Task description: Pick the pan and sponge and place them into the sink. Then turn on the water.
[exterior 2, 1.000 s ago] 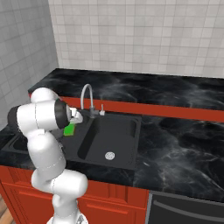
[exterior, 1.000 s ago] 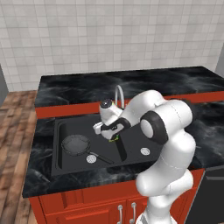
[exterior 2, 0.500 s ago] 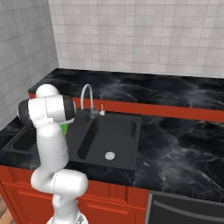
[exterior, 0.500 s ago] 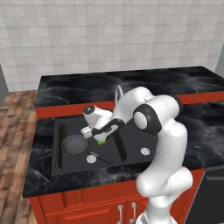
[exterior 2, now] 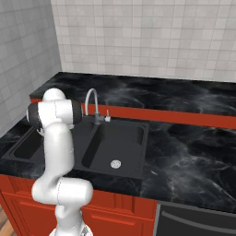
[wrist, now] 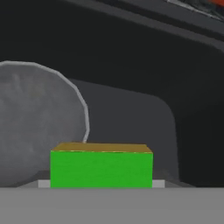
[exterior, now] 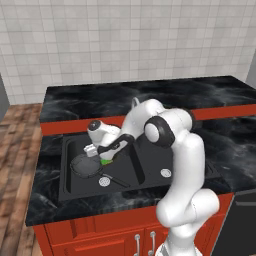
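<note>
My gripper reaches down into the left basin of the black sink and is shut on the green sponge. In the hand view the sponge sits between the fingers, its yellowish edge on top. The dark round pan lies on the floor of the same basin, just left of and below the sponge, with its thin handle pointing toward the front right. In the hand view the pan lies behind and left of the sponge. No water is in view at the faucet.
Silver drains sit in the left basin and the right basin; a divider separates them. Black marble counter surrounds the sink. My white arm arches over the divider. A tiled wall stands behind.
The gripper has carried the sponge leftward and down, from over the sink's divider into the left basin beside the pan. The pan has stayed put.
</note>
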